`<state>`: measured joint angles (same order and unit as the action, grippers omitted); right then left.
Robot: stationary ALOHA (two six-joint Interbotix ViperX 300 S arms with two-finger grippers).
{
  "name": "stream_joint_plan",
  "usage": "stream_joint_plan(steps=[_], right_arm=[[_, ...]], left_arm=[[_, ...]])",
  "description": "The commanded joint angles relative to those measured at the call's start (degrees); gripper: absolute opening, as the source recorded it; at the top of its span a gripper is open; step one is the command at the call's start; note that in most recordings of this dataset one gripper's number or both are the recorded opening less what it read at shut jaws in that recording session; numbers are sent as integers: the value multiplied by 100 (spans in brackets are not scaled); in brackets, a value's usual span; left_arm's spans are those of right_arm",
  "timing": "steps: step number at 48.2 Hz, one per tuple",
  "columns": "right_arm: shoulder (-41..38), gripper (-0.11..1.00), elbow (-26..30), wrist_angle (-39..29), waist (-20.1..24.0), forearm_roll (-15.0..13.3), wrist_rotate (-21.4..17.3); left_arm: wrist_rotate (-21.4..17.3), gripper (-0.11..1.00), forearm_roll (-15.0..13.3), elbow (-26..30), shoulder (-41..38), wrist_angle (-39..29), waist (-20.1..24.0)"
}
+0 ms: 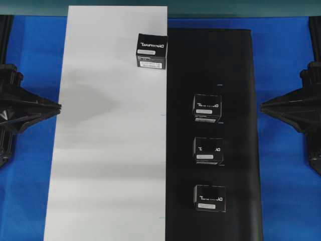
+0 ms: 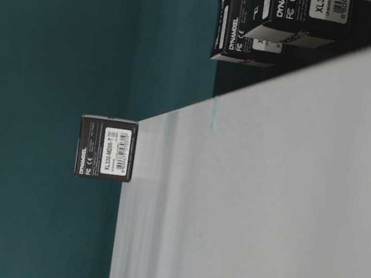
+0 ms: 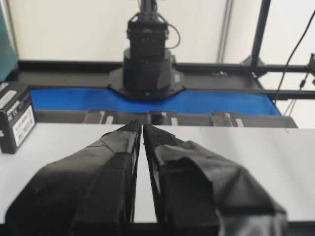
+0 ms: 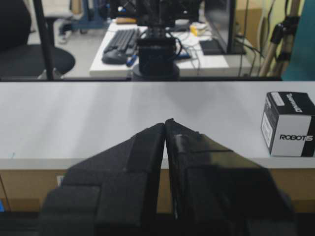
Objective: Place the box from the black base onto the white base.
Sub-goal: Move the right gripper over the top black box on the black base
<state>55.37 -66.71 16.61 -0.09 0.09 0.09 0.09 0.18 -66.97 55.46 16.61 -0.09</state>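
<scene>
Standing on the white base (image 1: 105, 140) at its far edge, one box (image 1: 152, 50) adjoins the black base (image 1: 235, 75), which carries three boxes (image 1: 207, 107). Left gripper (image 3: 142, 129) and right gripper (image 4: 165, 124) are partly open, empty.

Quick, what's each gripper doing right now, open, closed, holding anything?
Left gripper: partly open, holding nothing.
Right gripper: partly open, holding nothing.

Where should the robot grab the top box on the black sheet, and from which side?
Probably from straight above, pinching two opposite side walls of the top box. It stands flat and square on the black sheet, apart from the next box, so all its sides look free. The right gripper sits nearer.
</scene>
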Motion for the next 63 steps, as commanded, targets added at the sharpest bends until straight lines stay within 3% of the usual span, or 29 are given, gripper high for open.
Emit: stream_joint_plan(steps=[1, 8, 13, 23, 31, 45, 57, 63], right_arm=[[-53, 14, 26, -9, -88, 70, -44], [-35, 2, 220, -773, -343, 510, -193], [-26, -1, 457, -1433, -501, 527, -272], [-264, -1, 1134, -3410, -1002, 527, -413], [-554, -1, 1538, -4333, -1222, 466, -387], [-1178, 0, 1688, -4860, -1274, 114, -237], [-1881, 2, 1837, -5203, -1274, 105, 431], [-2197, 9, 1951, -5238, -1274, 123, 659]], left_arm=[[18, 14, 88, 167, 9, -185, 18], [18, -2, 88, 352, 132, -738, 26], [18, -6, 88, 466, 246, -1081, 26], [26, -6, 88, 659, 422, -1793, 26], [26, -6, 88, 712, 571, -2030, 26], [26, -6, 88, 729, 633, -2145, 26], [26, -6, 88, 721, 642, -2145, 26], [35, -7, 88, 729, 650, -2145, 18]])
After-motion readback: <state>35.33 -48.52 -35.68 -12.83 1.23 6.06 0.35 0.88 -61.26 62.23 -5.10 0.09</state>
